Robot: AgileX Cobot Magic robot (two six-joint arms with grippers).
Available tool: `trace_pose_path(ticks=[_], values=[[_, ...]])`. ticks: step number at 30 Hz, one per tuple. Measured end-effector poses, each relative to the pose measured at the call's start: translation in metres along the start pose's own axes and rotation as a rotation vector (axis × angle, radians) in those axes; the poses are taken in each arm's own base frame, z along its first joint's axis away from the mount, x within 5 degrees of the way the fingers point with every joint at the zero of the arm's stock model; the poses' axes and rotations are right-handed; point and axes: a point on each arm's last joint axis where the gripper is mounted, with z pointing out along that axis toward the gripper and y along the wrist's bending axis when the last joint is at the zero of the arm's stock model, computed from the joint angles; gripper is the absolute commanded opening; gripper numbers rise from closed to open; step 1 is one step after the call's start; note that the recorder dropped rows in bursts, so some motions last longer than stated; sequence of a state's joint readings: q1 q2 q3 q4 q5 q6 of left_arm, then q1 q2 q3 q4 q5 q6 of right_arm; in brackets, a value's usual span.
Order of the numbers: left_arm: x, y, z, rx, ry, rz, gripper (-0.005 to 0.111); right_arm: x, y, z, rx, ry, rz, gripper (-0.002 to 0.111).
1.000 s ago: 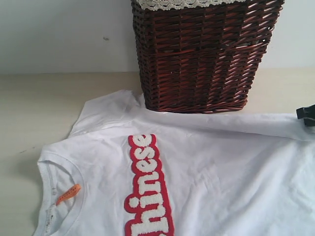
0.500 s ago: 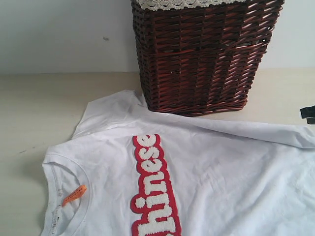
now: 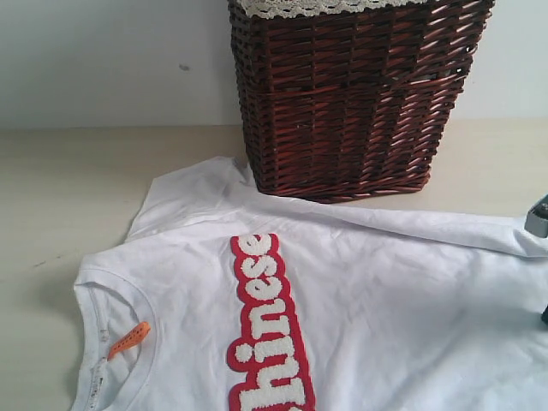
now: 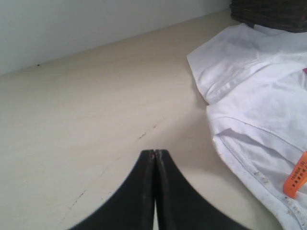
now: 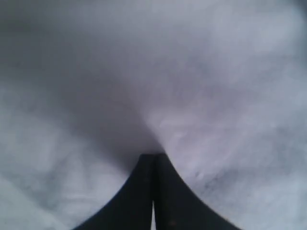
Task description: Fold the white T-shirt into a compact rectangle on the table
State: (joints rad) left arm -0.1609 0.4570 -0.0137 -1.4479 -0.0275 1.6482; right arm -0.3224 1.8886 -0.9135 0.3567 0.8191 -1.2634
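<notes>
The white T-shirt point(image 3: 385, 291) lies flat on the table point(image 3: 68, 188), its collar and orange tag point(image 3: 128, 340) at the left. A red lettered strip point(image 3: 265, 325) runs across its chest. My left gripper point(image 4: 154, 152) is shut and empty, hovering over bare table point(image 4: 86, 105) beside the shirt's collar and sleeve point(image 4: 259, 96). In the right wrist view my right gripper point(image 5: 153, 155) is shut, and white shirt fabric point(image 5: 216, 96) puckers at its tips. The exterior view shows only a grey part of the right arm point(image 3: 539, 218), at the shirt's right edge.
A dark brown wicker basket point(image 3: 351, 94) stands at the back of the table, touching the shirt's far edge; its base shows in the left wrist view point(image 4: 273, 12). A pale wall rises behind. Bare table lies left of the shirt.
The shirt slid slightly to the right, then stayed put. The right gripper at the right edge dropped lower; its dark fingers left the view and a grey part now shows.
</notes>
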Motion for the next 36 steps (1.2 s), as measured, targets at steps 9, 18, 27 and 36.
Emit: trace_pose_path(ticks=[9, 18, 27, 36], values=[[0.0, 0.0, 0.0, 0.0, 0.0, 0.0, 0.0, 0.019, 0.018, 0.004, -0.258, 0.197, -0.086, 0.0], [0.0, 0.0, 0.0, 0.0, 0.0, 0.0, 0.0, 0.017, 0.021, -0.004, -0.251, 0.168, -0.155, 0.002], [0.0, 0.0, 0.0, 0.0, 0.0, 0.0, 0.0, -0.012, 0.019, -0.051, 0.106, -0.149, -0.176, 0.015], [0.0, 0.0, 0.0, 0.0, 0.0, 0.0, 0.0, 0.027, 0.037, -0.045, -0.201, 0.241, -0.433, 0.0]])
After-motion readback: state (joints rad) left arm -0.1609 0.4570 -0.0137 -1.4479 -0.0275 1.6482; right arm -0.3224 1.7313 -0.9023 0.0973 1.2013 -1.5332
